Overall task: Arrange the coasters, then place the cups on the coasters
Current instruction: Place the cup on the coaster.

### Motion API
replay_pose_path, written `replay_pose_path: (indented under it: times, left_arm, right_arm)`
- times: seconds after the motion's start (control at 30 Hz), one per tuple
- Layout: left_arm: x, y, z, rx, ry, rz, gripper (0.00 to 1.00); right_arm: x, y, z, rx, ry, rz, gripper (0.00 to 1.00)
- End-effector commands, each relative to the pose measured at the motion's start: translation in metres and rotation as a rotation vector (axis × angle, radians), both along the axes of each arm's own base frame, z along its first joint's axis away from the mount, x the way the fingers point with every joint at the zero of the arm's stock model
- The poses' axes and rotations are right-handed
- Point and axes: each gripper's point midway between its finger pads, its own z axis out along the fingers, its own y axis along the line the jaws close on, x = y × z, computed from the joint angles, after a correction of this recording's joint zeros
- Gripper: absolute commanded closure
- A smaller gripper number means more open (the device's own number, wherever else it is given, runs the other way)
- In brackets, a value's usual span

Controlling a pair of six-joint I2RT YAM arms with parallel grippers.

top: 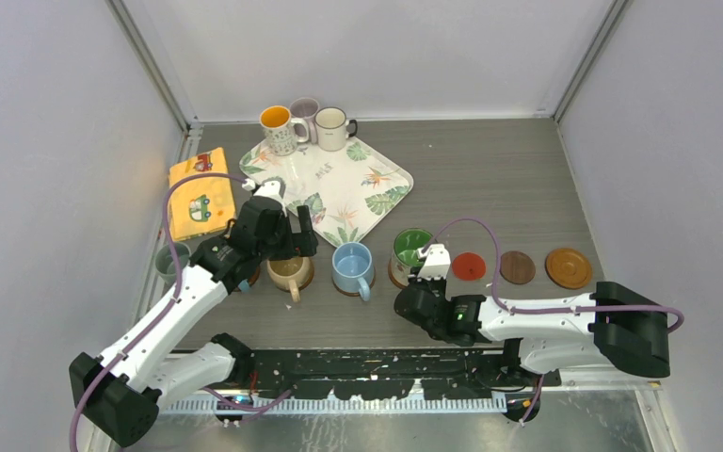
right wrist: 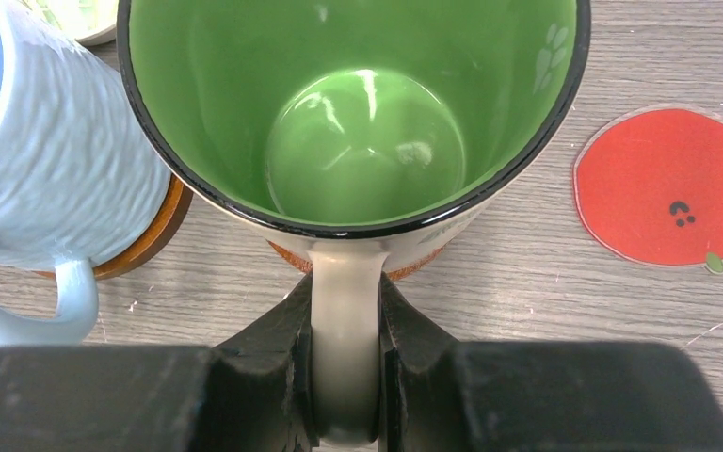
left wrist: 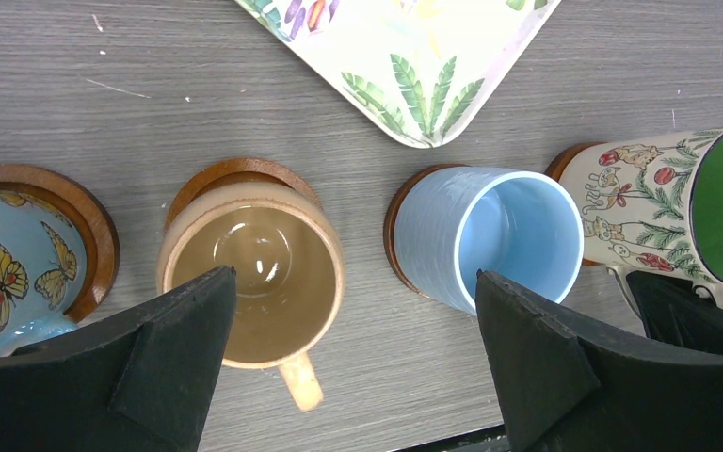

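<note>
Table: grey wood-grain.
Far left: yellow cloth, with the leaf-patterned tray to its right.
Centre: four wooden coasters carrying mugs.
Right, bare: red coaster, dark brown coaster, orange-brown coaster.

Bright, even overhead light is casting only soft shadows; white glints are shining inside the glossy green-lined ceramic mug and the tan glazed mug; everything is appearing sharp.

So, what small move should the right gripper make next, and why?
Probably open the right gripper and let go of the handle. Its jaws are shut on the green mug by that handle, and the mug seems to stand already on its coaster, whose brown edge shows under the base. The red coaster beside it is bare and needs another cup.
</note>
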Motion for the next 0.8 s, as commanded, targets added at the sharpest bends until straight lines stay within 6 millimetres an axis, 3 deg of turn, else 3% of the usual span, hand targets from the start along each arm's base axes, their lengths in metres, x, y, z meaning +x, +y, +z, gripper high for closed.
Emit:
replay_pose_path:
  times: [0.0, 0.4, 0.63, 0.77]
  left_arm:
    - [0.010, -0.005, 0.022, -0.038, -0.068, -0.004, 0.00]
    - [0.009, -0.005, 0.020, -0.037, -0.063, -0.003, 0.00]
    - [0.009, -0.004, 0.020, -0.037, -0.065, -0.001, 0.00]
    - [0.009, -0.004, 0.020, -0.039, -0.066, -0.001, 0.00]
  right_arm:
    - [0.015, 0.012, 0.028, 0.130, -0.084, -0.062, 0.96]
    - [0.012, 0.012, 0.032, 0.119, -0.065, -0.046, 0.80]
    - [0.012, 0.012, 0.043, 0.117, -0.066, -0.033, 0.64]
    - [0.011, 0.014, 0.048, 0.124, -0.063, -0.025, 0.60]
